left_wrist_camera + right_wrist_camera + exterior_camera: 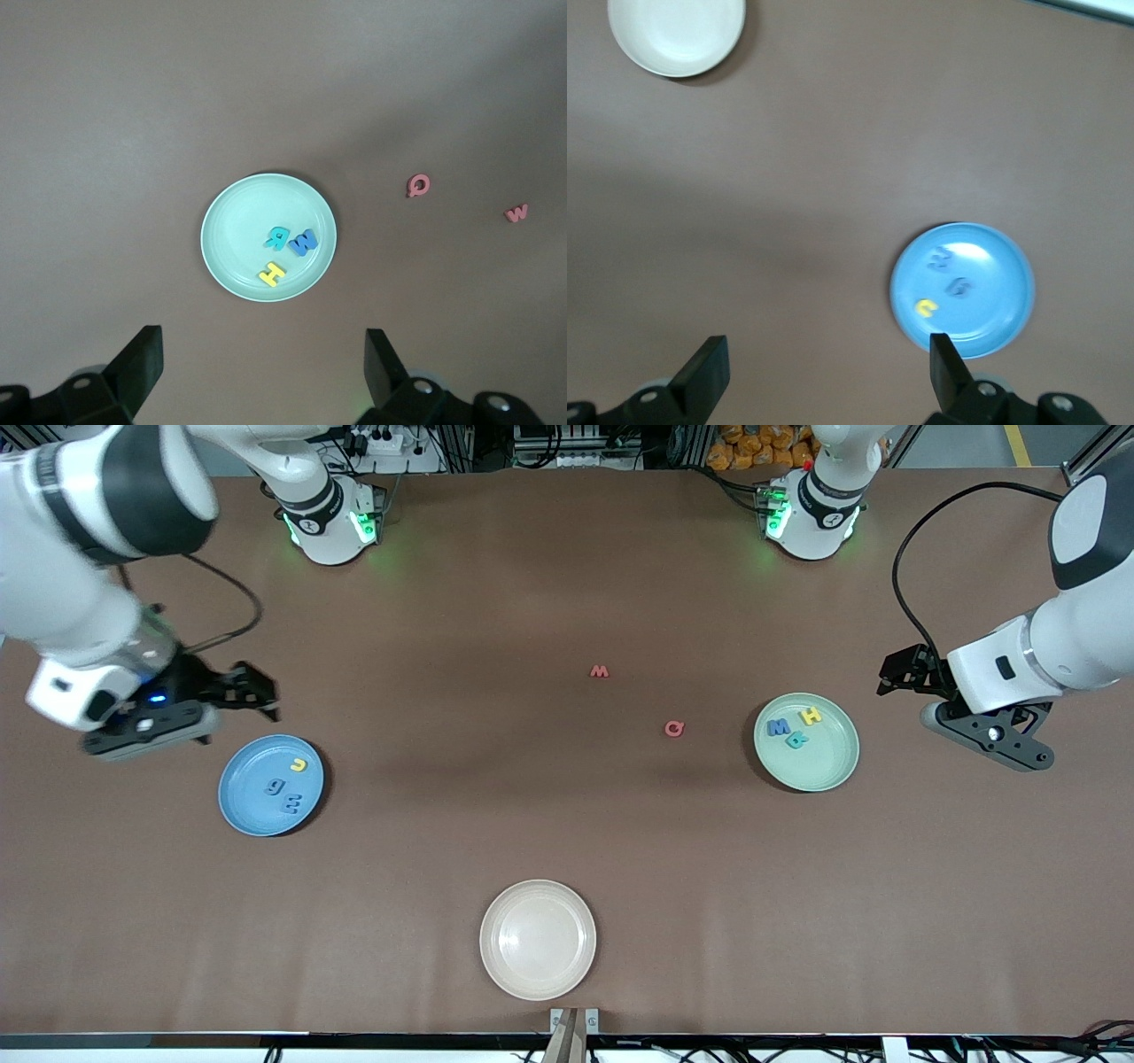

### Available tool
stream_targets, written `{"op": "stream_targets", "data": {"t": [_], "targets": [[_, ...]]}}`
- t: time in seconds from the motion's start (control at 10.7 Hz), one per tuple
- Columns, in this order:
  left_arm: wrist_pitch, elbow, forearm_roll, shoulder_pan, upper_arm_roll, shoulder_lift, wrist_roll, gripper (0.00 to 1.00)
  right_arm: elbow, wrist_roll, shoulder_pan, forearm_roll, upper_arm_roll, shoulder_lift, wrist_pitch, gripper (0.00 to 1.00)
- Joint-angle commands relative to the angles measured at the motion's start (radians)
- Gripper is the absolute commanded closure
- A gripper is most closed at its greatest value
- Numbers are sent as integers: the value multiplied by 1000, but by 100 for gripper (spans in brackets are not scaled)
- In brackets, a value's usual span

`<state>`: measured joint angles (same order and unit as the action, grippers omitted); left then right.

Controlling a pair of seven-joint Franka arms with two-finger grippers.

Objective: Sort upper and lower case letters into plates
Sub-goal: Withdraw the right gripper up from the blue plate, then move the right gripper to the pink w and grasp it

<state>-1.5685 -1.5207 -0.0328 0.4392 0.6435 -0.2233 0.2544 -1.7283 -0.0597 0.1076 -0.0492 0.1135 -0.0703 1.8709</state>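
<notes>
The brown surface (567,824) carries three plates. The blue plate (257,806) lies toward the right arm's end. Inside it are three letters: a yellow letter (299,763) near the 1 o'clock part of its rim, as the front view shows it, a blue letter (275,786) at the middle, and another blue letter (290,805) toward 4 o'clock. The mint green plate (819,766) lies toward the left arm's end. It holds a yellow H (811,715) at about 12 o'clock, a blue W-shaped letter (779,727) at about 10 o'clock, and a teal letter (796,738) just beside them.

Two red letters rest on the bare surface between the two plates: a red W (600,671), and a red Q (675,728), which is nearer to the front camera and nearer to the mint green plate. The cream-white plate (538,939) lies at the camera's edge and nothing is in it.

The right gripper (824,367) hangs over the surface beside the blue plate, with its fingers spread and holding nothing. The left gripper (263,354) hangs over the surface beside the mint green plate, also spread wide with nothing between its fingers.
</notes>
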Motion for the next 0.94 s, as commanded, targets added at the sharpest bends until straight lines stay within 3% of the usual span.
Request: {"op": "stream_targets", "data": {"t": [0.0,0.37,0.56,0.84], "targets": [[11,-4,-7,7,2,18,25,0,-2,121,104,-9,-3,-8,-7,0],[11,-4,-7,7,1,18,25,0,6,173,346,67,3,-113,7,0],[11,-4,-7,7,2,18,23,0,3,166,392,89,110,-176,98,0],[11,-4,-7,7,2,18,25,0,7,108,510,89,152,-296,226,0]]}}
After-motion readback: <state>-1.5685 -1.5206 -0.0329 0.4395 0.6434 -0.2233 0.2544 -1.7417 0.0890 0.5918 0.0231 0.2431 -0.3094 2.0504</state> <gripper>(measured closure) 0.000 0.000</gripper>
